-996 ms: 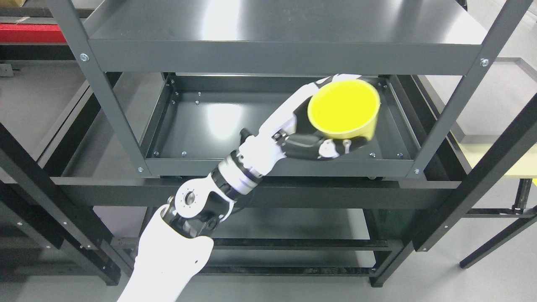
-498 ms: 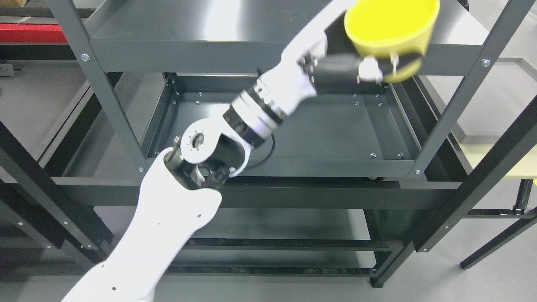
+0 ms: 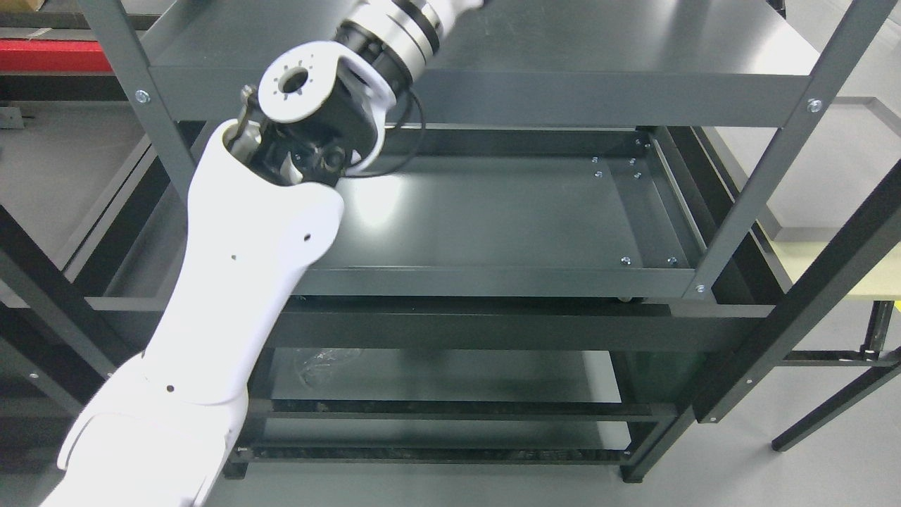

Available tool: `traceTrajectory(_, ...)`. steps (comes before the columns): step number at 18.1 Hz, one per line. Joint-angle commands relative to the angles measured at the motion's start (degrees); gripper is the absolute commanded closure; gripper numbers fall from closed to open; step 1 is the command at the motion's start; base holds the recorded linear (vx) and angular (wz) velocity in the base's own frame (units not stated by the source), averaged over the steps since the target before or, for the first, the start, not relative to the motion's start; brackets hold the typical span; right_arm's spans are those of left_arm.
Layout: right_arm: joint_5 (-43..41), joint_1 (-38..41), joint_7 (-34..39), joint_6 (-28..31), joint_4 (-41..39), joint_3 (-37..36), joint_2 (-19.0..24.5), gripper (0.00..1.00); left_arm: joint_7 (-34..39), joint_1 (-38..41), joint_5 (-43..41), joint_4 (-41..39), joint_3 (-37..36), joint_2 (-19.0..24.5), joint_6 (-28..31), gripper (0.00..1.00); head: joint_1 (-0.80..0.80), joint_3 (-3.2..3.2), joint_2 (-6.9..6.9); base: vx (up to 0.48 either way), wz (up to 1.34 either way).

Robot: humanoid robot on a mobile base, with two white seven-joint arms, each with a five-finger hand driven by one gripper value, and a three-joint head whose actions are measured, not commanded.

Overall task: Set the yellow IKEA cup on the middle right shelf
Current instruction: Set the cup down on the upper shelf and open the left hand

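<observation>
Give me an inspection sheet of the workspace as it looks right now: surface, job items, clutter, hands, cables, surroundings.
Surface: dark metal rack; the shelf tray below the top shelf holds nothing visible, light glare on it.
Job's things: yellow cup not in view.
Clutter: a crumpled clear plastic bag on the lower shelf.
Hands: left arm rises from the lower left and runs off the top edge; its hand is out of frame. Right hand not in view.
Cables: a thin black cable loops beside the arm's joint.
Surroundings: grey floor; a pale yellow surface to the right; a red object at upper left, behind the rack.
</observation>
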Motion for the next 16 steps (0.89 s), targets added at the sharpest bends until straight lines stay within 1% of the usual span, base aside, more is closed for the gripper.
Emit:
traceTrajectory(1,-1.4,0.8,-0.2,-0.1,0.0,1.0,-1.0,0.01,0.3,-4.2,-6.2,21.5,5.0,1.0,0.7,0.98,0.00,0.00,0.00,0.000,0.00)
traceTrajectory(4,-1.4,0.8,-0.2,-0.1,0.0,1.0,-1.0,0.01,0.3,-2.8,-6.9,24.1,4.9,1.0,0.7,0.94,0.00,0.00,0.00,0.000,0.00)
traceTrajectory(7,-1.4,0.8,-0.2,-0.1,0.0,1.0,-1.0,0.00,-0.3,-1.5,-7.2,24.1,4.2,1.0,0.8,0.91,0.00,0.00,0.00,0.000,0.00)
traceTrajectory(8,-1.4,0.8,-0.2,-0.1,0.0,1.0,-1.0,0.01,-0.4,-1.4,-7.1,24.1,4.1,1.0,0.8,0.88,0.00,0.00,0.00,0.000,0.00)
traceTrajectory(9,-1.4,0.8,-0.2,-0.1,0.0,1.0,-1.0,0.00,-0.9,-1.4,-7.0,24.1,3.4,1.0,0.9,0.79,0.00,0.00,0.00,0.000,0.00)
traceTrajectory(10,-1.4,0.8,-0.2,-0.1,0.0,1.0,-1.0,0.01,-2.0,-1.4,-7.0,24.1,2.6,1.0,1.0,0.66,0.00,0.00,0.00,0.000,0.00)
traceTrajectory(13,-1.4,0.8,-0.2,-0.1,0.0,1.0,-1.0,0.00,-3.8,-1.4,-7.2,24.1,2.0,1.0,3.0,0.37,0.00,0.00,0.00,0.000,0.00)
traceTrajectory(14,-1.4,0.8,-0.2,-0.1,0.0,1.0,-1.0,0.01,-3.9,-1.5,-7.3,24.1,2.0,1.0,3.2,0.32,0.00,0.00,0.00,0.000,0.00)
traceTrajectory(16,-1.4,0.8,-0.2,-0.1,0.0,1.0,-1.0,0.01,-3.8,-1.6,-8.1,24.0,2.0,1.0,3.2,0.24,0.00,0.00,0.00,0.000,0.00)
